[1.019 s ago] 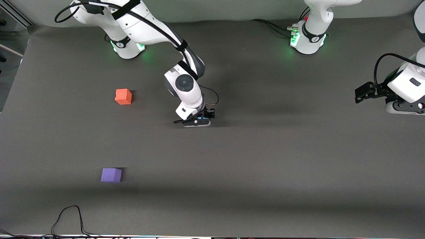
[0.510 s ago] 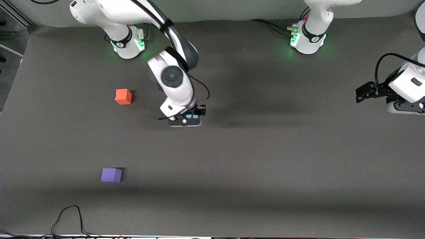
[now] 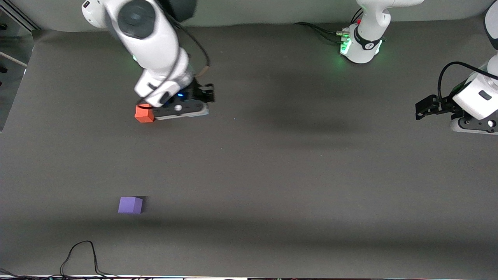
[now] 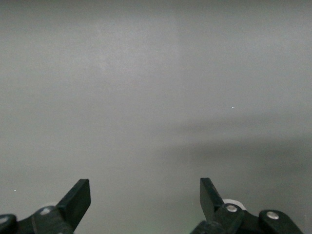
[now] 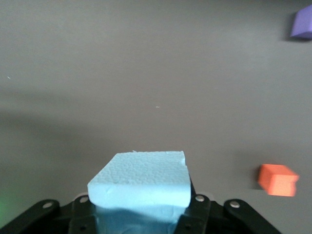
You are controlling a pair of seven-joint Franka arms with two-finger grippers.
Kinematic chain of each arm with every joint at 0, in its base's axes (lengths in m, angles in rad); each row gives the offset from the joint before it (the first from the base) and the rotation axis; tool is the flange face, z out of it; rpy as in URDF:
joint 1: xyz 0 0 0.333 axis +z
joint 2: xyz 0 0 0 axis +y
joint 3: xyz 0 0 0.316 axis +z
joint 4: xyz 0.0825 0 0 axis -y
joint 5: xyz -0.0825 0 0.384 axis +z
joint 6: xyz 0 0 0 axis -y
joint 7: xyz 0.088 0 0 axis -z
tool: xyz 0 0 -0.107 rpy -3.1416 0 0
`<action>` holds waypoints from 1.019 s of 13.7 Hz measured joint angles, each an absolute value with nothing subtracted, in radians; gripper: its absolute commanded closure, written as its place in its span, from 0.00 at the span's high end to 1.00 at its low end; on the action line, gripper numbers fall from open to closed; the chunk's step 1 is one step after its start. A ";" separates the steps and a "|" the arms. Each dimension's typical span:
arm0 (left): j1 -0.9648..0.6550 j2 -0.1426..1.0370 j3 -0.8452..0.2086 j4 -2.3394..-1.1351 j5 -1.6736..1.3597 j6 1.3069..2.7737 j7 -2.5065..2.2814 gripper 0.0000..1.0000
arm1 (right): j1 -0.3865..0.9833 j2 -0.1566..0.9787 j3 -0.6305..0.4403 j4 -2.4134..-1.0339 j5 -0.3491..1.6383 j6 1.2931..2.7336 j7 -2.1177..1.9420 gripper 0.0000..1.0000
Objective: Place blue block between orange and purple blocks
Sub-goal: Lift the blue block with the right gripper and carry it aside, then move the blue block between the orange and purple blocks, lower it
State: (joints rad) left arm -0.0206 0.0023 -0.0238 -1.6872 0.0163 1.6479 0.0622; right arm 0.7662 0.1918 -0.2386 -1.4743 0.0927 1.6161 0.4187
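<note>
My right gripper [image 3: 182, 108] is shut on the light blue block [image 5: 141, 187] and holds it in the air over the table beside the orange block [image 3: 144, 115]. The arm hides part of the orange block in the front view. It also shows in the right wrist view [image 5: 278, 179]. The purple block [image 3: 130, 205] lies on the table nearer to the front camera than the orange block, and also shows in the right wrist view [image 5: 303, 23]. My left gripper [image 3: 423, 108] waits open and empty at the left arm's end of the table, with only bare mat between its fingers [image 4: 78, 200].
The dark grey mat [image 3: 295, 182] covers the table. A black cable [image 3: 79, 254] loops at the table's edge nearest the front camera. The two arm bases [image 3: 360, 44] stand along the edge farthest from the front camera.
My right arm has risen and carried the blue block from the middle of the table toward the right arm's end, up beside the orange block. The left arm has not moved.
</note>
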 measured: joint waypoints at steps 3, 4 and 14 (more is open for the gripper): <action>-0.021 0.003 -0.024 -1.687 0.016 1.648 0.062 1.00 | 0.758 0.116 -0.395 -1.504 0.093 1.558 0.242 0.47; -0.021 0.003 -0.024 -1.687 0.016 1.648 0.062 1.00 | 0.757 0.093 -0.452 -1.515 0.092 1.539 0.183 0.47; -0.021 0.006 -0.024 -1.687 0.015 1.648 0.062 1.00 | 0.473 0.034 -0.501 -1.559 0.085 1.505 -0.157 0.49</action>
